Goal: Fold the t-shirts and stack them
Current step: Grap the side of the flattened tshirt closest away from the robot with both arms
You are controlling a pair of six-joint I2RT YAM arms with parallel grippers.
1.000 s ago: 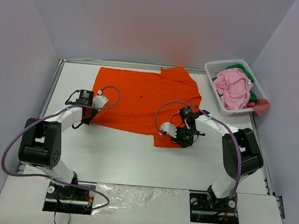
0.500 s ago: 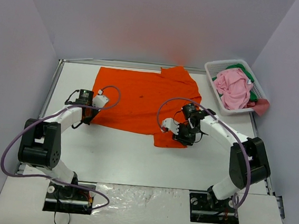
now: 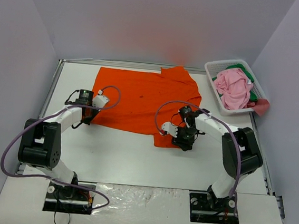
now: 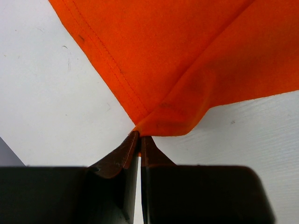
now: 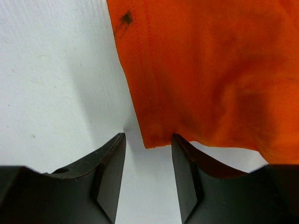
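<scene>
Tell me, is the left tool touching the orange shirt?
Touching. The left wrist view shows the left tool pinching a corner of the orange t-shirt.

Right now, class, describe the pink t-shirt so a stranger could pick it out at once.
At the table's far right corner sits a white slotted basket. The pink t-shirt lies crumpled on top inside it. Its light pink sets it apart: green cloth lies under it, and the spread-out t-shirt is orange.

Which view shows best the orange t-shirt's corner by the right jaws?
The right wrist view: the corner lies between the open right jaws, hem stitching clear. Top external shows the spread orange t-shirt, that corner hidden under the right gripper. Left wrist shows another corner, pinched in the shut left jaws.
</scene>
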